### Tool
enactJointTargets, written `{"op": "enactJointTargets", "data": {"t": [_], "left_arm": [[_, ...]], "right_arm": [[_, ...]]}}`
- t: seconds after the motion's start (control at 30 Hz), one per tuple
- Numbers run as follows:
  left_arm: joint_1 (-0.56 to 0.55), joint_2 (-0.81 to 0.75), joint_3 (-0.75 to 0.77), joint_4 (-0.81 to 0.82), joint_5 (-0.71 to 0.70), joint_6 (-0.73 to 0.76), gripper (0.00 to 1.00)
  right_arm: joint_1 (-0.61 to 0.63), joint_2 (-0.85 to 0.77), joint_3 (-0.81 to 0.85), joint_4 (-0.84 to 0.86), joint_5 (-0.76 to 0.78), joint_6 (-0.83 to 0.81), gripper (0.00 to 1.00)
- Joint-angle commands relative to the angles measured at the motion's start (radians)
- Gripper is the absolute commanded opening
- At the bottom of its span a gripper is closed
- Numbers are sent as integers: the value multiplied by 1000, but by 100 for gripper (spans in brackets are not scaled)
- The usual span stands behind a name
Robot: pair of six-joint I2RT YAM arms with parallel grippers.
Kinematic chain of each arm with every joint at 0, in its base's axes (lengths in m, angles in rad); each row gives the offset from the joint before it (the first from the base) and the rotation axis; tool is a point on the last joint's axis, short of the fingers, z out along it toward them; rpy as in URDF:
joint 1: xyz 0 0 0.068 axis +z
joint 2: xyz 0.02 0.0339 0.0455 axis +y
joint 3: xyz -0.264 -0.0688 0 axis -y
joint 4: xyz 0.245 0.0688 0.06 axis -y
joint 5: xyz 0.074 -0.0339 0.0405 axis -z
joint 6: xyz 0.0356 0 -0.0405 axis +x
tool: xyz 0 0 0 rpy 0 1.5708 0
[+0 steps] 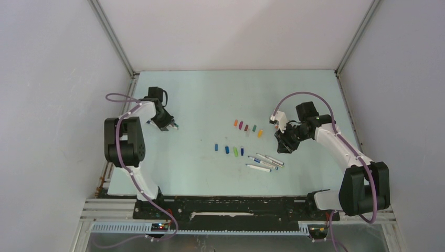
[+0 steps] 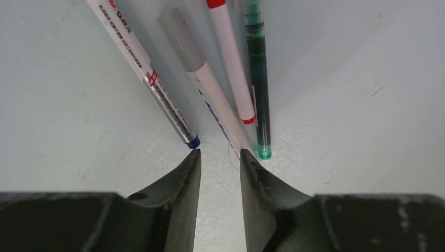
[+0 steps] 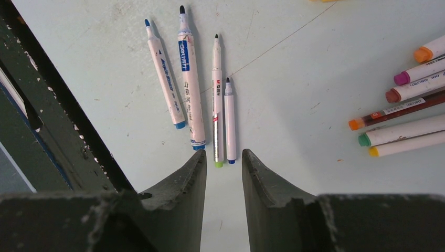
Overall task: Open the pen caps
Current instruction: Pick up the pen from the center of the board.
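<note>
Top external: pen caps are seen in two short rows mid-desk, btwn the arms, w/ uncapped pens just beside the lower row. Left hand is released, fingers slightly parted, nothing gripped, and four other pens are laid just ahead. Right hand is likewise released and empty, close to the uncapped pens.

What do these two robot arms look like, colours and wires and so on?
Both arms match: the left arm and right arm have white tubular links joined by black blocks, with a purple cable looping along each. The left tool and right tool each end in two dark wedge-shaped fingers, scuffed at the edges.
</note>
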Motion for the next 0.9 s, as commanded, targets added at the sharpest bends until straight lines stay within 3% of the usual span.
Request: {"op": "enactJointTargets", "data": {"t": [0.0,0.57,0.87], "left_arm": [[-4,25,82,-15,-38,-9,36],[3,-24,48,68,59,1,36],[12,0,44,51,40,-8,36]], "right_arm": [[-6,-26,37,0,-18,-12,34],[-9,-26,37,-2,-19,-13,34],[-11,-29,37,-2,-21,-14,34]]}}
